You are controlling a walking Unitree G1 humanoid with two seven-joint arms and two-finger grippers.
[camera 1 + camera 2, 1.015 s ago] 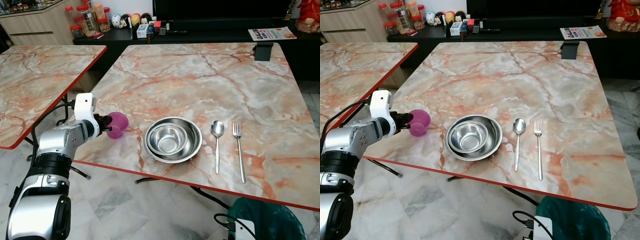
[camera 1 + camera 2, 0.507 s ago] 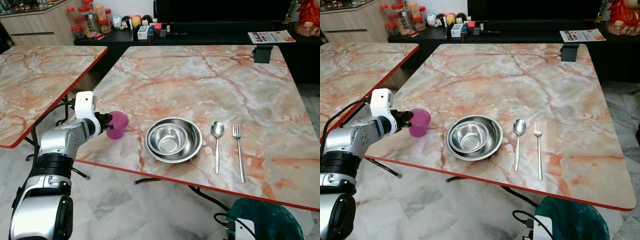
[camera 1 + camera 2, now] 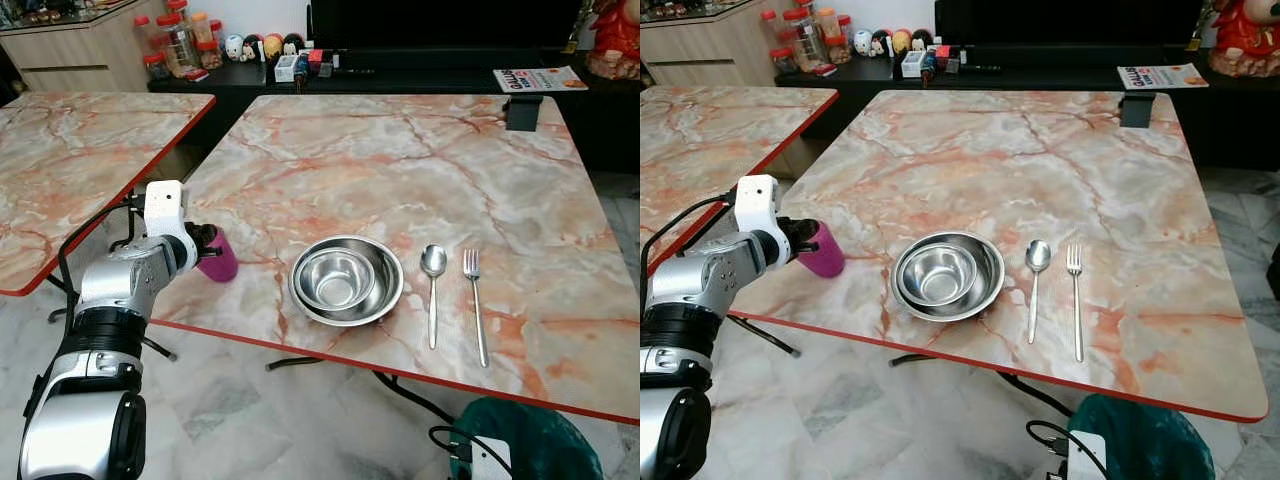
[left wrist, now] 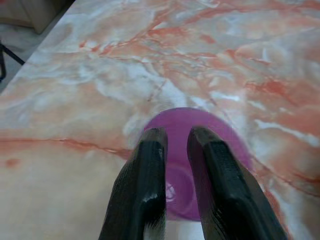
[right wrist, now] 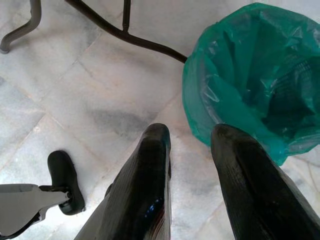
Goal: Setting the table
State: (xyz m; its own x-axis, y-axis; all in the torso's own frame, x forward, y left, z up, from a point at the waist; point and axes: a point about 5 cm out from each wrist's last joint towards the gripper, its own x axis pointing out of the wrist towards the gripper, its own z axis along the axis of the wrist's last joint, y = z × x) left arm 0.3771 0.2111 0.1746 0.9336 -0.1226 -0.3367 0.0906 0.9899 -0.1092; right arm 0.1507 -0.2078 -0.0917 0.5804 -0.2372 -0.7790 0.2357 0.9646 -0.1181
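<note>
A purple cup [image 3: 221, 262] stands about upright at the left edge of the marble table [image 3: 400, 160]. My left gripper [image 3: 205, 243] is slightly open over the cup. In the left wrist view the cup [image 4: 225, 135] sits under the gripper [image 4: 177, 137], whose two fingers [image 4: 150, 160] are slightly apart. To the cup's right sit two nested steel bowls [image 3: 347, 279], then a spoon [image 3: 433, 290] and a fork [image 3: 474, 300] side by side. My right gripper [image 5: 190, 135] hangs idle and open above the floor.
A second marble table [image 3: 70, 150] stands to the left across a narrow gap. A black holder [image 3: 523, 110] sits at the main table's far edge. Jars [image 3: 180, 40] and a magazine [image 3: 540, 78] lie on the dark sideboard behind. A green-bagged bin [image 5: 250, 75] stands below the table's right corner.
The cup has been turned from lying tilted on its side to about upright, and it has shifted slightly left toward the table edge with my left gripper.
</note>
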